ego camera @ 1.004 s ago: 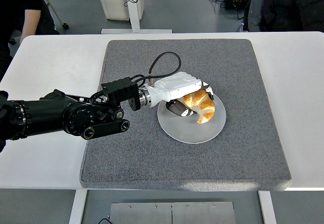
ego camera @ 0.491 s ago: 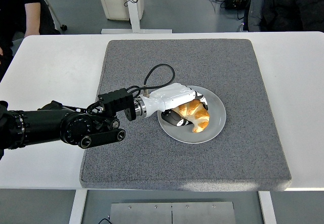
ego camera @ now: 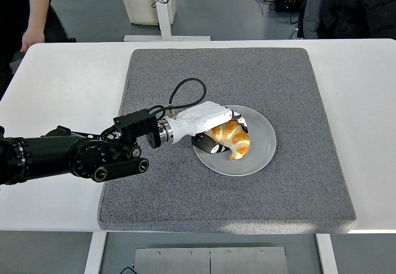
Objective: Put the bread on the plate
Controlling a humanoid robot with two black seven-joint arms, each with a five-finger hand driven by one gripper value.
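A golden croissant (ego camera: 234,141) lies low over the left half of a round grey plate (ego camera: 260,144) on the grey mat. My left hand (ego camera: 213,132), white with black fingertips, reaches in from the left and is shut on the croissant, its fingers wrapped over the top and its thumb below. The bread looks to touch the plate's surface. The black left forearm (ego camera: 74,156) stretches across the mat's left edge. My right arm is out of view.
A grey mat (ego camera: 297,88) covers the middle of the white table (ego camera: 62,82). A black cable (ego camera: 185,91) loops above the wrist. People stand at the top left (ego camera: 28,14) and top right (ego camera: 352,5) beyond the far edge.
My left hand has pulled back to the left and dropped lower with the croissant, bringing it from the plate's middle down onto its left half.
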